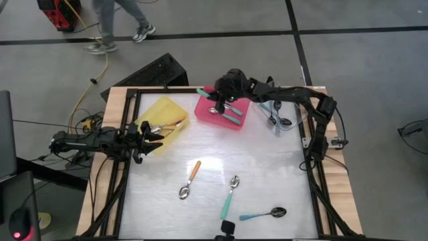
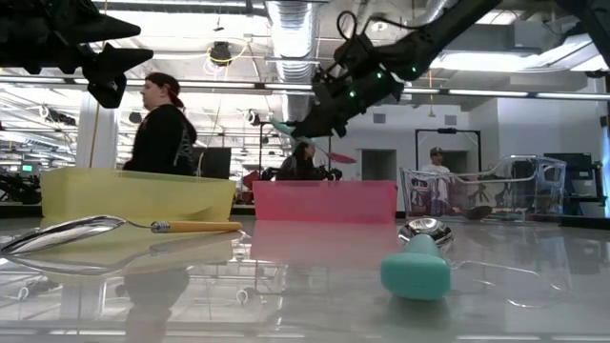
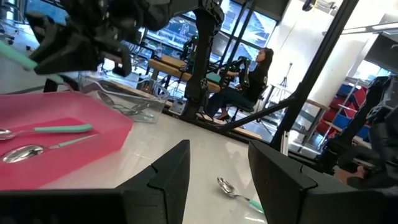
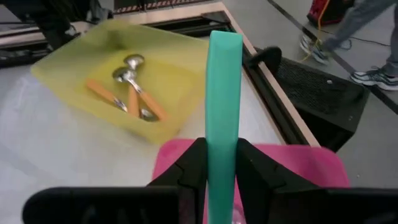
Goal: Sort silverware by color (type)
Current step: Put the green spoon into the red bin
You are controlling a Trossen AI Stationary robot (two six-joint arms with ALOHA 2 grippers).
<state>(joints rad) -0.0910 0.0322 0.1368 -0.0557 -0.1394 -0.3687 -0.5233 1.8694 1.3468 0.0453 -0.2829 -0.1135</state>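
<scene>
Glossy white desk (image 1: 267,174), busy workshop behind. Right pincer (image 1: 215,95) at twelve o'clock over pink tray (image 1: 239,122), clamped on teal spoon (image 4: 222,99). Left pincer (image 1: 155,136) apart, empty, beside yellow tray (image 1: 157,108). Roughly half sorted: orange spoon (image 1: 190,179) and two teal ones near six o'clock remaining.

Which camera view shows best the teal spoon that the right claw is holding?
The right wrist view: the teal spoon fills the middle, its handle clamped in the right claw above the pink tray. The high view shows only the handle's tip; the low view a small teal end; the left wrist view, one edge.
</scene>
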